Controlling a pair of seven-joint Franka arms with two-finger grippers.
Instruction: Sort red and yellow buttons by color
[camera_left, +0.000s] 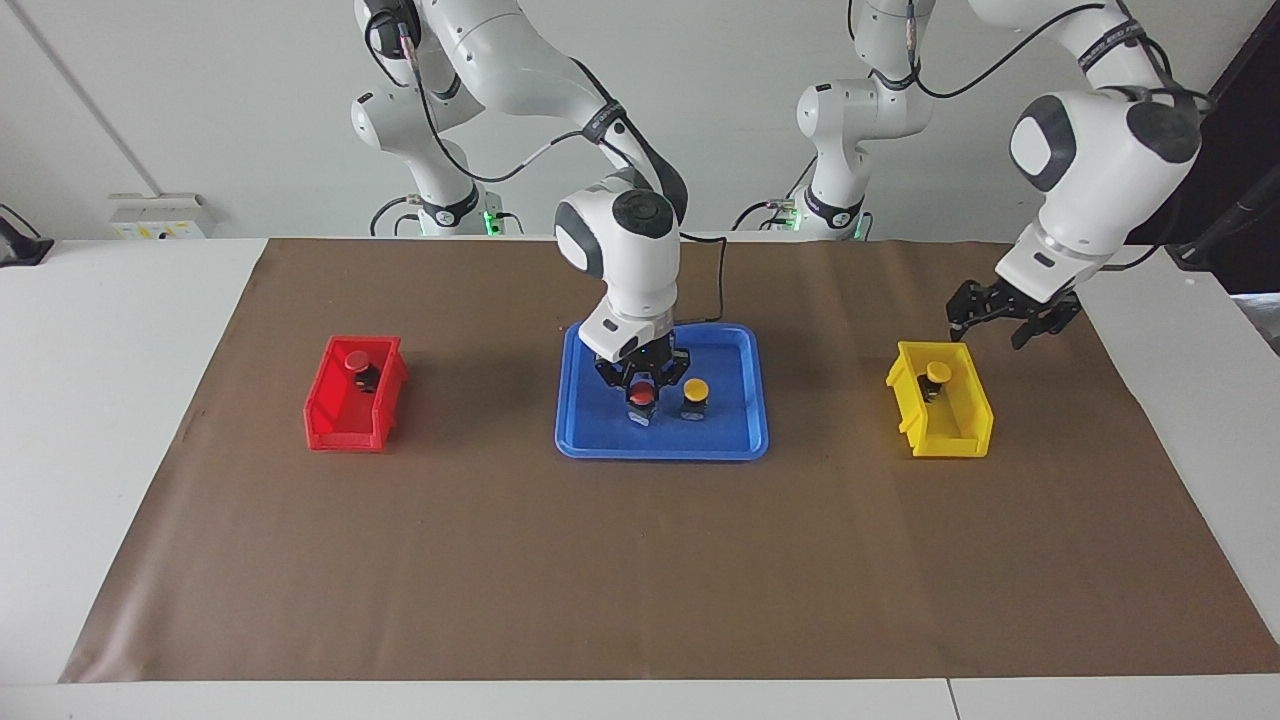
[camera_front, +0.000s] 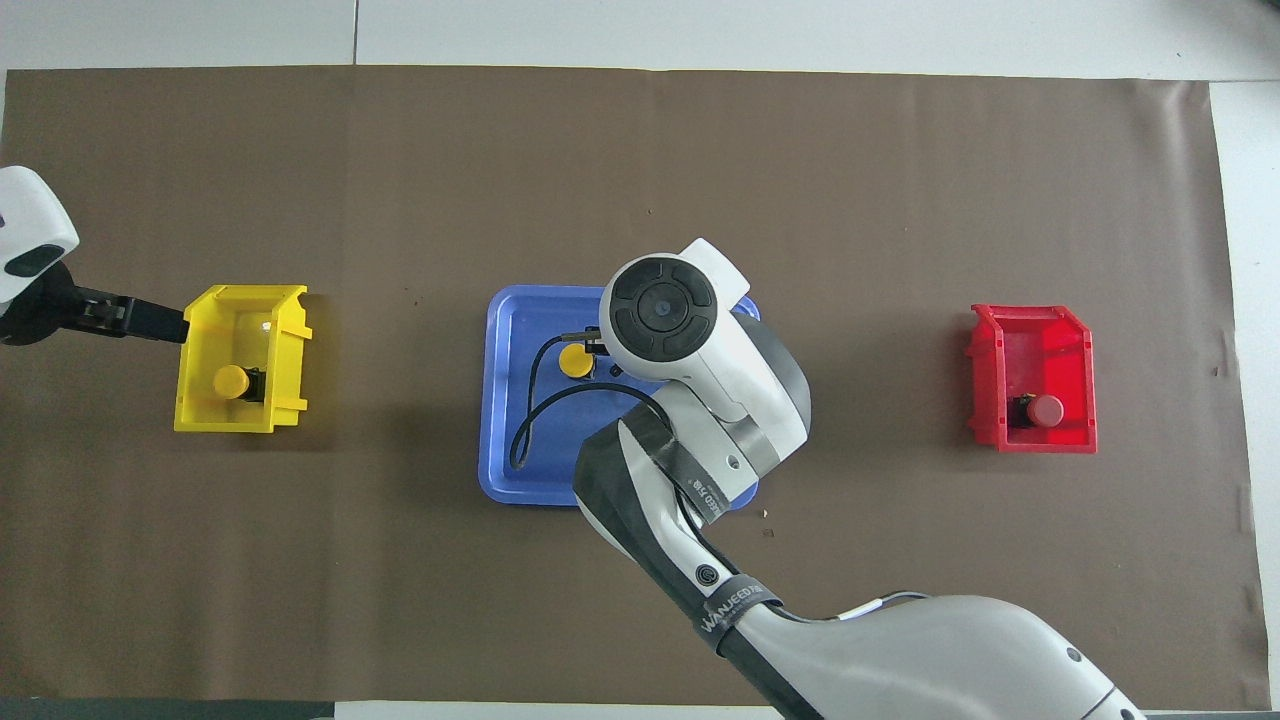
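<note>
A red button (camera_left: 642, 393) and a yellow button (camera_left: 695, 389) stand side by side in the blue tray (camera_left: 660, 445). My right gripper (camera_left: 642, 385) is down in the tray, shut on the red button, which still sits at tray level. In the overhead view the right arm hides that red button; the yellow button (camera_front: 574, 361) shows beside it. A second red button (camera_left: 357, 362) lies in the red bin (camera_left: 345, 425). A second yellow button (camera_left: 937, 372) lies in the yellow bin (camera_left: 950, 440). My left gripper (camera_left: 990, 335) hangs open and empty over the yellow bin's rim farthest from the tray.
The red bin (camera_front: 1035, 318) stands toward the right arm's end of the table, the yellow bin (camera_front: 240, 300) toward the left arm's end, the blue tray (camera_front: 510, 400) between them. Brown paper (camera_left: 640, 560) covers the table.
</note>
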